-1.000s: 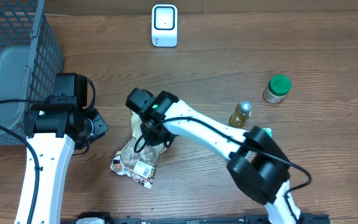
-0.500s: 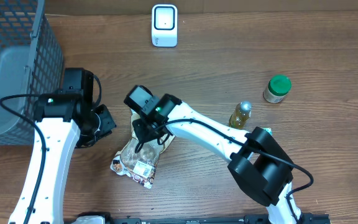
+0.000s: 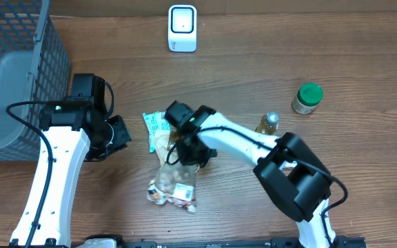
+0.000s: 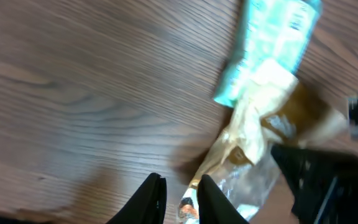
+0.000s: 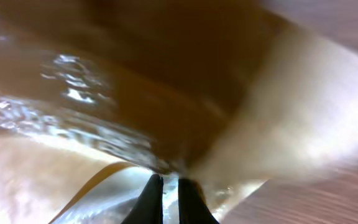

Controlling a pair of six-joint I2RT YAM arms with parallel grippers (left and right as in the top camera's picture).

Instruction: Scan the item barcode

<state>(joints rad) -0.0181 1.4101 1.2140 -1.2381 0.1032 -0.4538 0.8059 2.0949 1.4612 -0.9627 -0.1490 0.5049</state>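
Observation:
The item is a clear snack bag (image 3: 173, 180) beside a teal packet, lying crumpled on the wooden table in the overhead view. My right gripper (image 3: 182, 153) is shut on the bag's upper part; in the right wrist view its fingers (image 5: 169, 194) pinch thin film of the bag (image 5: 166, 74). A white label (image 3: 182, 192) shows near the bag's lower end. My left gripper (image 3: 119, 134) stands left of the bag, slightly open (image 4: 180, 198) and holding nothing, with the bag (image 4: 260, 124) just beyond it. The white scanner (image 3: 182, 29) stands at the back.
A grey wire basket (image 3: 12, 62) fills the far left corner. A green-lidded jar (image 3: 307, 98) and a small amber bottle (image 3: 267, 125) stand at the right. The right arm's black wrist (image 4: 328, 180) shows at the lower right of the left wrist view.
The right gripper has pulled the bag to the right and toward the front, and the teal packet now shows. The left arm moved slightly toward the bag.

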